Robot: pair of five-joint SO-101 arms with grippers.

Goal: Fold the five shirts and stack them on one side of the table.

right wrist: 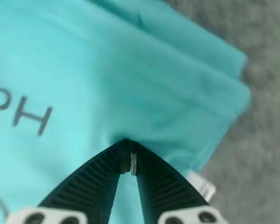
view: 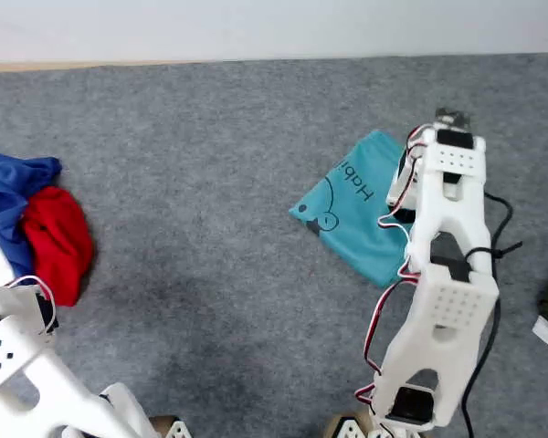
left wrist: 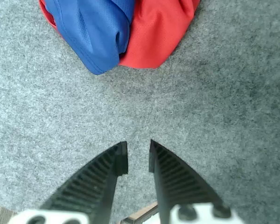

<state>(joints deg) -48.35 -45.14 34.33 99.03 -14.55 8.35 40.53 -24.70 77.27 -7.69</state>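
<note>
The left arm [view: 23,370] and right arm [view: 449,274] are white plastic, with panels of small holes. Red, white and black cables [view: 370,330] trail behind the right gripper [right wrist: 129,161]. The left gripper [left wrist: 137,157] has black ribbed fingers [left wrist: 98,179].

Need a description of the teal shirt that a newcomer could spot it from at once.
On the grey table, look to the side where the right hand presses on cloth. The teal shirt lies there, folded flat with dark print, unlike the blue shirt and red shirt bunched together at the opposite edge.
</note>
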